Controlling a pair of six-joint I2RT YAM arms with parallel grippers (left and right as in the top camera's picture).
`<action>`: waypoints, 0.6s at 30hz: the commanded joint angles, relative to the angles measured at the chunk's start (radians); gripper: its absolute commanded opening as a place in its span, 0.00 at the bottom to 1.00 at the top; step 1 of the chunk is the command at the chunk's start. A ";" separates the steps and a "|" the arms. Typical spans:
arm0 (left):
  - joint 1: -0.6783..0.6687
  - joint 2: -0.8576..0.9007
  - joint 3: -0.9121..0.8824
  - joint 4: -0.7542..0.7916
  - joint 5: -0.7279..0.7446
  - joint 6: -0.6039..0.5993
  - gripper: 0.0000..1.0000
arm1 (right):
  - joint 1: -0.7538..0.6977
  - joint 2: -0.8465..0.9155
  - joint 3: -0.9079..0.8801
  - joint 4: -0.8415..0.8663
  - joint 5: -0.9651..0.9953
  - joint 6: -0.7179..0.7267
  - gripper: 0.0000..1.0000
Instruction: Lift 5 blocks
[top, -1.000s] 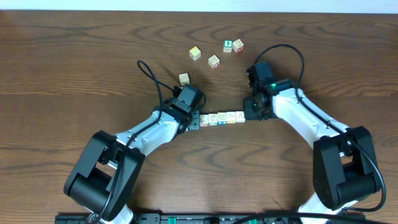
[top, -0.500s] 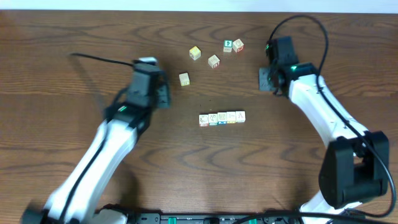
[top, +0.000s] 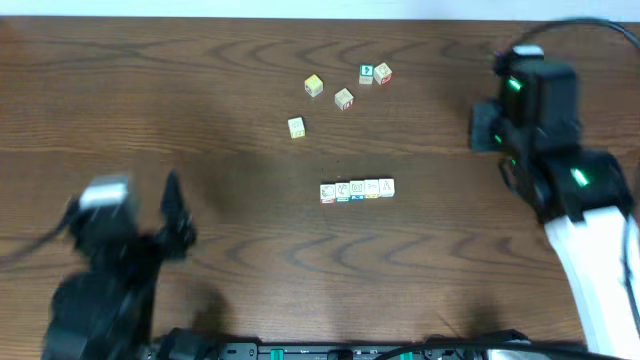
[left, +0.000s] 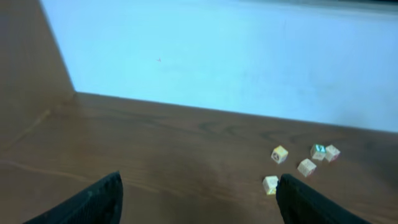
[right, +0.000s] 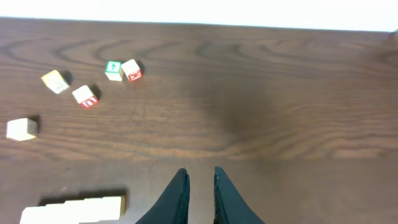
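blocks (top: 357, 189): five in one row, side touching side, flat on the table (top: 200, 100) near its middle, row running 9 to 3 o'clock
left gripper (left: 199, 180): wide, nothing between its fingers; at 8 o'clock of the row, well apart, blurred from overhead
right gripper (right: 199, 177): narrow, fingers nearly together, gripping nothing; at 2 o'clock of the row, well apart
green-faced cube (top: 366, 73): at 12 o'clock of the row, just beside a red-edged cube (top: 383, 72)
cream cube (top: 296, 127): at 11 o'clock of the row, alone
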 joint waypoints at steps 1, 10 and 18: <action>0.003 -0.129 0.008 -0.070 -0.017 0.011 0.79 | -0.002 -0.130 0.013 -0.052 0.048 0.030 0.12; 0.003 -0.441 0.008 -0.251 -0.061 -0.063 0.80 | -0.002 -0.526 0.013 -0.260 0.056 0.098 0.25; 0.003 -0.425 0.107 -0.488 -0.061 -0.094 0.80 | -0.002 -0.762 0.013 -0.499 0.161 0.173 0.44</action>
